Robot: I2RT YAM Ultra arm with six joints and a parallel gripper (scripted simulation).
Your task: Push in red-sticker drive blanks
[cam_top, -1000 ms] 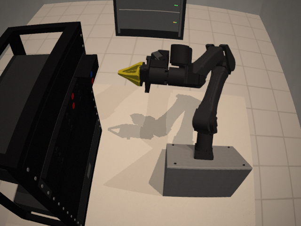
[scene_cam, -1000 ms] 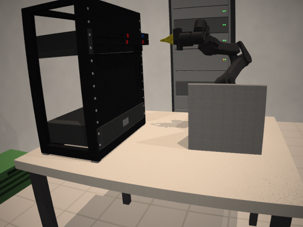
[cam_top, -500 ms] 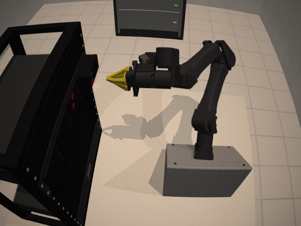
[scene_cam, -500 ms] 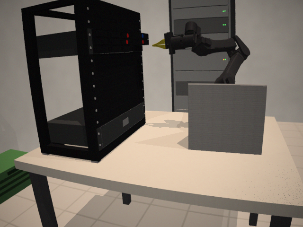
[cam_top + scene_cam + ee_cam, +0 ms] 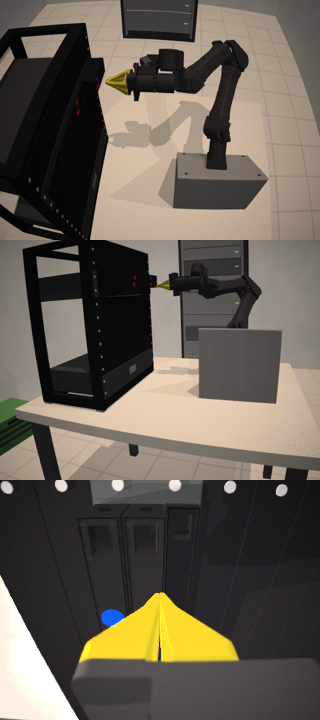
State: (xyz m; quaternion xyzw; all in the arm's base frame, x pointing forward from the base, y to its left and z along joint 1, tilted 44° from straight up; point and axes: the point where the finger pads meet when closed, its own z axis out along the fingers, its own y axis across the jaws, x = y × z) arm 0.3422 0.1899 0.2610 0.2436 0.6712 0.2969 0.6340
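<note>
Claw [image 5: 105,81] [image 5: 156,286] [image 5: 159,600] together, empty; proud red-sticker blank [image 5: 98,85] [image 5: 150,284] [image 5: 145,570] at its 9 o'clock in top view, push remains; two inner red stickers [image 5: 77,102] [image 5: 134,277] sit deeper, latching cannot tell; rack [image 5: 77,27] [image 5: 89,343] [image 5: 30,540] upright.

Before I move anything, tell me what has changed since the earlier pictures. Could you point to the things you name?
The shut tool [image 5: 105,81] [image 5: 156,286] [image 5: 159,600] has moved closer to the protruding drive blanks, holding nothing. The rack [image 5: 77,25] [image 5: 86,317] and its stickers look unchanged.
</note>
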